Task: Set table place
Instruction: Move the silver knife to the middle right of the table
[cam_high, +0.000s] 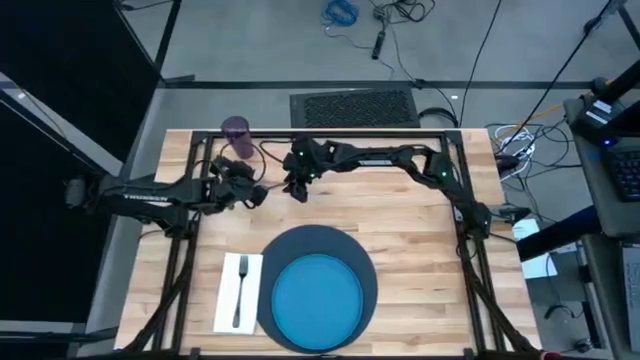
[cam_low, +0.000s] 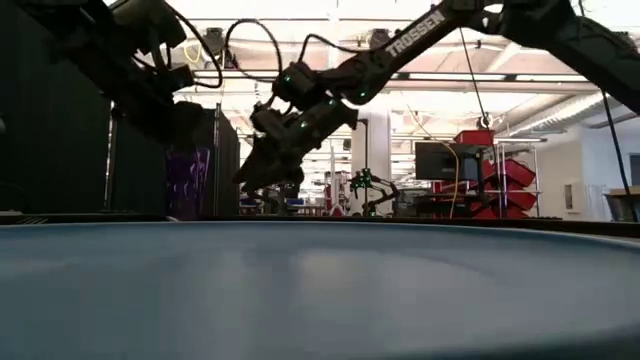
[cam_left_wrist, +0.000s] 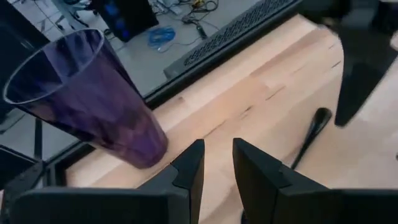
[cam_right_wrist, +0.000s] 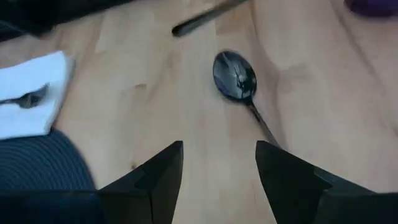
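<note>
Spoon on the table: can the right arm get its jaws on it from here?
Probably yes. The right gripper hangs over the spoon with its jaws open, and only bare table lies between them; the napkin sits off to one side.

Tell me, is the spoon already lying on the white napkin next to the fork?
No, the spoon lies on bare wood of the table, apart from the napkin, ahead of the open right gripper.

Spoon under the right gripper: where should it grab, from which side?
Take the spoon by its thin handle, just behind the bowl, coming straight down with the fingers straddling the handle. It lies flat on the bare table; the bowl is broad and rounded, so probably a poor pinch. The right gripper is open above it.
</note>
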